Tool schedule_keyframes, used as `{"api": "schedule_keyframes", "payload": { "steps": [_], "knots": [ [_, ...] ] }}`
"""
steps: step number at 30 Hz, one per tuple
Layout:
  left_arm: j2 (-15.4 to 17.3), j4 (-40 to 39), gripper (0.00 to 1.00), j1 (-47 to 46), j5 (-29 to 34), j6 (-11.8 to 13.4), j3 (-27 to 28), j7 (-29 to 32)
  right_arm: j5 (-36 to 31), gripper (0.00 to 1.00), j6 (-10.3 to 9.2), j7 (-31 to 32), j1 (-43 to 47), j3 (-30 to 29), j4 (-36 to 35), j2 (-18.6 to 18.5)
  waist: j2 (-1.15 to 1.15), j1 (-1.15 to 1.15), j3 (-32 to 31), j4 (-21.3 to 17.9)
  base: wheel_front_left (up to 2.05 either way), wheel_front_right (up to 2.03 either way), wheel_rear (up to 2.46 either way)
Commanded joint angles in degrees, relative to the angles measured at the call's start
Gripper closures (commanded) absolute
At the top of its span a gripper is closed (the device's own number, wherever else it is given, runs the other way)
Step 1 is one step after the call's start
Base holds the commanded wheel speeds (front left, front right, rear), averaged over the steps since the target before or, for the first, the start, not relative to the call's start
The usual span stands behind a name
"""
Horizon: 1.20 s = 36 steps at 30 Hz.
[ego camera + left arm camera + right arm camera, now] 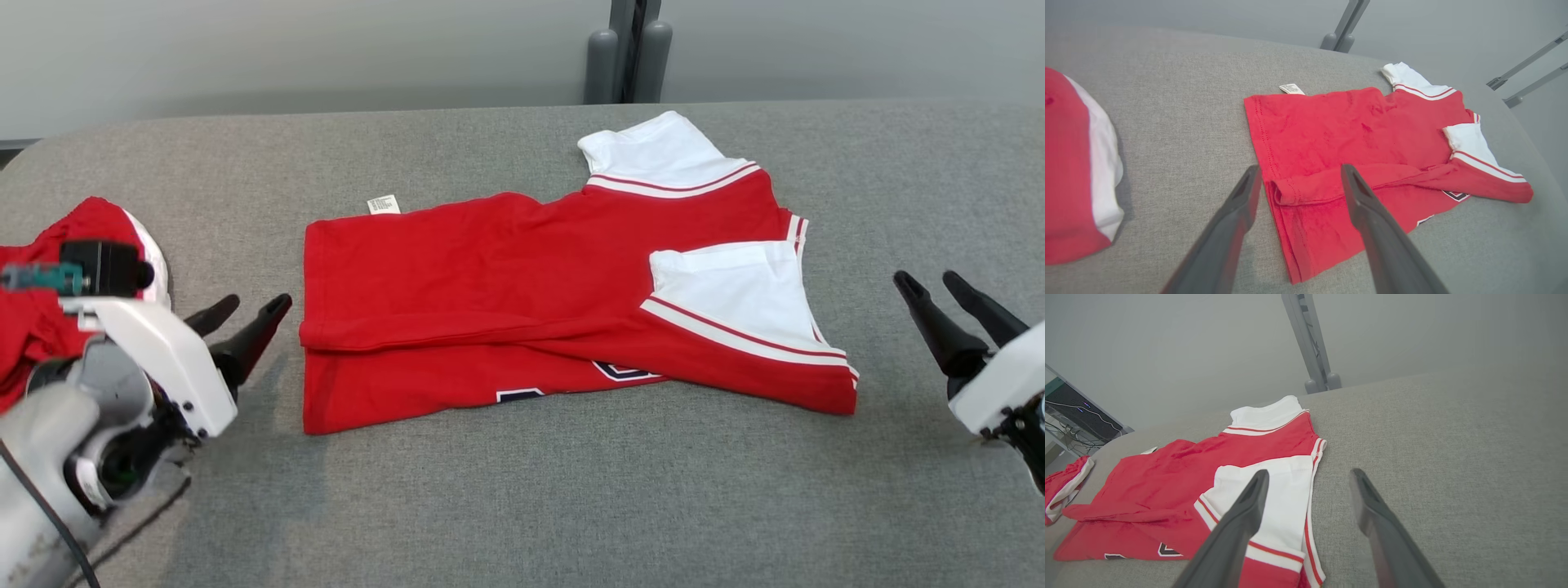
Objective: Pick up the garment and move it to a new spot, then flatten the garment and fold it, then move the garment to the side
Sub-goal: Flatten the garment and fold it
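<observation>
The garment [490,278], a red jersey with white sleeves and striped trim, lies folded lengthwise on the grey table [522,506], hem to the left, sleeves to the right. A white label pokes out at its far edge. Bits of black lettering show at its near edge. My left gripper [249,314] hovers open just left of the hem, holding nothing; in the left wrist view the garment [1355,155] lies past its open fingers [1237,212]. My right gripper [935,290] stands open to the right of the sleeves, apart from them; the garment [1188,486] lies left of it.
Red shorts [41,310] with white side panels lie bunched at the table's left edge, behind my left wrist; they also show as shorts [1073,171] in the left wrist view. A grey post [629,49] stands behind the table. Bare grey surface lies in front and to the right.
</observation>
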Motion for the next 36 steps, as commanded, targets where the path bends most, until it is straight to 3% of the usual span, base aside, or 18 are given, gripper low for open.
{"api": "schedule_keyframes", "payload": {
  "steps": [1, 10, 17, 22, 36],
  "knots": [
    [-0.1, -0.8, 0.0, 1.7, 0.8, 1.4, 0.4, -2.3, -0.6, 0.0, 0.04, -1.2, 1.4, -0.5, 0.4, 0.2, 0.0, 0.0, -0.2, 0.1, 0.0, 0.0, 0.0],
    [-2.6, -5.3, 0.0, 11.6, 3.7, 13.3, 1.8, -17.9, -2.5, 0.0, 0.04, -1.5, 6.6, -2.4, 2.9, 3.7, 0.0, 0.0, -0.1, -0.2, 0.0, 0.0, 0.0],
    [-5.0, -4.8, 0.0, 13.6, 4.9, 17.5, 0.9, -20.1, -3.7, 0.0, 0.04, 4.2, 5.9, -2.6, 5.8, 6.5, 0.0, 0.0, 0.7, 0.3, 0.0, 0.0, 0.0],
    [-6.8, -0.9, 0.0, 12.1, 5.6, 17.9, -0.5, -18.4, -5.0, 0.0, 0.04, 7.4, 4.5, -2.5, 7.6, 8.3, 0.0, 0.0, 1.2, 0.7, 0.0, 0.0, 0.0],
    [-11.9, 6.7, 0.0, 10.3, 3.7, 12.4, -2.5, -13.4, -8.8, 0.0, 0.01, 12.8, 3.3, -5.7, 14.2, 11.7, 0.0, 0.0, 2.2, 1.2, 0.0, 0.0, 0.0]
  ]
}}
